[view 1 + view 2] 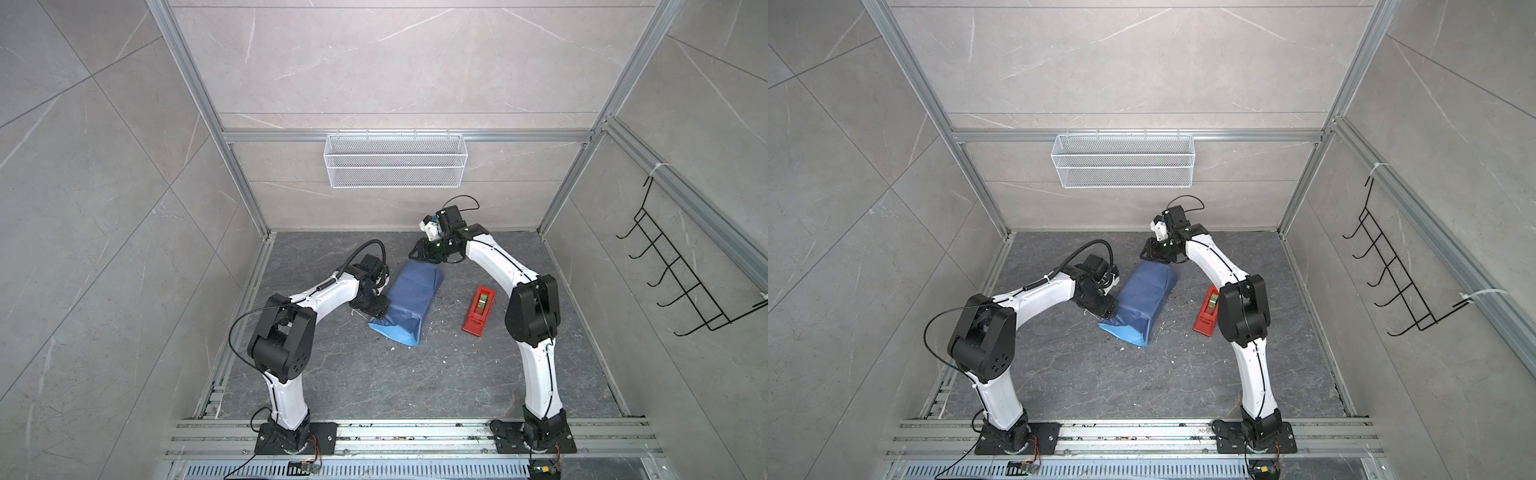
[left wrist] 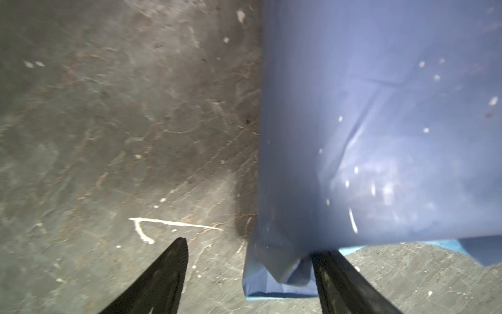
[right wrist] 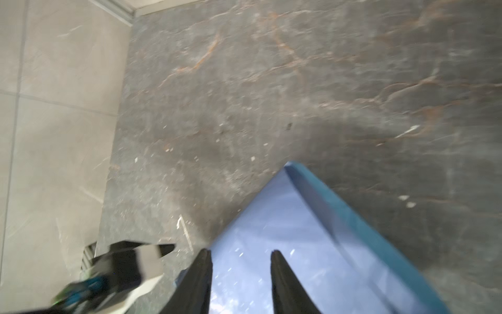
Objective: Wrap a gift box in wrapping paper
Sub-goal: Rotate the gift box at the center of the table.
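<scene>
The wrapping paper (image 1: 409, 295) (image 1: 1144, 297) lies folded into a long dark blue parcel mid-floor, and its light blue inner face shows at the near end. The gift box is hidden inside it. My left gripper (image 1: 380, 311) (image 2: 250, 247) is open low at the parcel's near left corner. A loose paper flap (image 2: 282, 271) sits between its fingers, close to one of them. My right gripper (image 1: 415, 255) (image 3: 241, 253) hovers over the parcel's far end, jaws apart. The paper (image 3: 298, 231) shows behind them and nothing is held.
A red tape dispenser (image 1: 478, 309) (image 1: 1206, 318) lies right of the parcel, beside my right arm's elbow. A white wire basket (image 1: 395, 160) hangs on the back wall and a black wire rack (image 1: 681, 274) on the right wall. Small white scraps dot the dark floor.
</scene>
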Tool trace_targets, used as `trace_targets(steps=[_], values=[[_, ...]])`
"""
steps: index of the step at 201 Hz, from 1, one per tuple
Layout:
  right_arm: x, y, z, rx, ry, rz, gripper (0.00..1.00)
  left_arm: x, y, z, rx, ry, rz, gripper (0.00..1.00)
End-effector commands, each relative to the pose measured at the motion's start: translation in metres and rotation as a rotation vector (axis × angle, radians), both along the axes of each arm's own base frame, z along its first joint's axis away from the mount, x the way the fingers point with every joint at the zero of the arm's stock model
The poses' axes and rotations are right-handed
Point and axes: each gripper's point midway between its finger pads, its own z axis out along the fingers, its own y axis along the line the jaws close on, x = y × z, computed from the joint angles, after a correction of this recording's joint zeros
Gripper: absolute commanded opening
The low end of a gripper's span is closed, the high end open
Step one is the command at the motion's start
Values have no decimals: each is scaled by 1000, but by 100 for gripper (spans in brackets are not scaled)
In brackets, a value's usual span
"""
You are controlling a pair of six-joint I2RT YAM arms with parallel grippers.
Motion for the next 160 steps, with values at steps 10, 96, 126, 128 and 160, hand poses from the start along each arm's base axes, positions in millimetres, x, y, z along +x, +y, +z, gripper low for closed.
trace_targets(steps=[10, 96, 126, 128, 160], values=[[-38, -14, -46, -97, 184, 23, 37, -1, 10, 29, -56, -53, -35, 75], [-101, -32, -32, -46, 201, -60, 37, -9, 16, 86, -427, -230, -283, 67], [-105, -31, 7, -16, 118, -59, 37, -9, 13, 84, -435, -222, -356, 59], [-106, -30, 10, -12, 110, -58, 37, -8, 13, 84, -437, -220, -351, 58], [-111, 14, 37, 202, 64, -21, 32, -11, 15, 69, -468, -206, -333, 59]])
